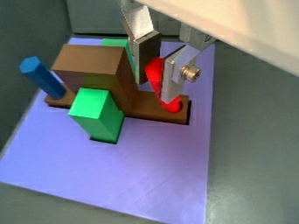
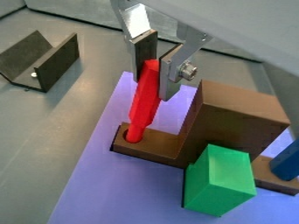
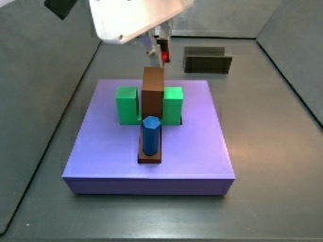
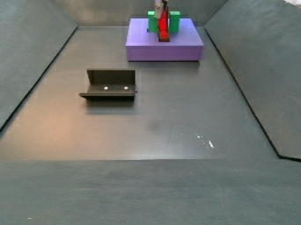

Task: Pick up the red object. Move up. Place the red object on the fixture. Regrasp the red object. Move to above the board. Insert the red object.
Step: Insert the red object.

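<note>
The claw is clamped on the upright red object over the board.

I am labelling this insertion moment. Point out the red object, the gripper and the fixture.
red object [image 2: 142, 103]: a wrist view, middle of its shaft.
gripper [image 2: 160, 66]: a wrist view, midway between the fingertips, which clasp the red object.
fixture [image 4: 109, 84]: a side view, its back wall.

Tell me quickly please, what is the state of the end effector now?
End effector: closed on the red object, held upright over the board, its lower end in the slot of the brown bar.
</note>
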### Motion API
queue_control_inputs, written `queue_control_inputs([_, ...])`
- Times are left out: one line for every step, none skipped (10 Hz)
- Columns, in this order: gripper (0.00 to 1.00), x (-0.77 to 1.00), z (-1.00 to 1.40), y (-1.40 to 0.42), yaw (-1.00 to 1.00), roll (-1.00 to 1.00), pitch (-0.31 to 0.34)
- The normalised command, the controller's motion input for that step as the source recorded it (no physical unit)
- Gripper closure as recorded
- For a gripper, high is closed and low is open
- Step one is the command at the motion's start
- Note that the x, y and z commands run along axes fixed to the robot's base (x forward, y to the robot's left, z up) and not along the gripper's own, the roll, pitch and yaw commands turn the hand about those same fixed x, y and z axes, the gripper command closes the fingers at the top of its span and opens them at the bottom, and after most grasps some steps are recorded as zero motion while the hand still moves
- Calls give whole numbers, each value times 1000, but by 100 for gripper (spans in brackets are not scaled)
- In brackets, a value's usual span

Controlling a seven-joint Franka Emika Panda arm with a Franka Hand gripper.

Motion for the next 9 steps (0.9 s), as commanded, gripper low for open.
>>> queue_control_inputs([100,-94,-151,69,0,357,53])
queue_control_inputs([100,-243,-86,231,0,226,20])
queue_control_inputs([100,-277,-77,303,0,133,6])
queue_control_inputs([100,-191,-71,163,0,111,0])
queue_control_inputs([100,-71,-91,77,0,81,0])
queue_control_inputs([100,31,-97,-57,11,134,3])
queue_control_inputs([100,183,-86,-271,100,167,43])
queue_control_inputs([100,214,-100,-274,103,153,46])
queue_control_inputs([100,177,-131,-154,63,107,20])
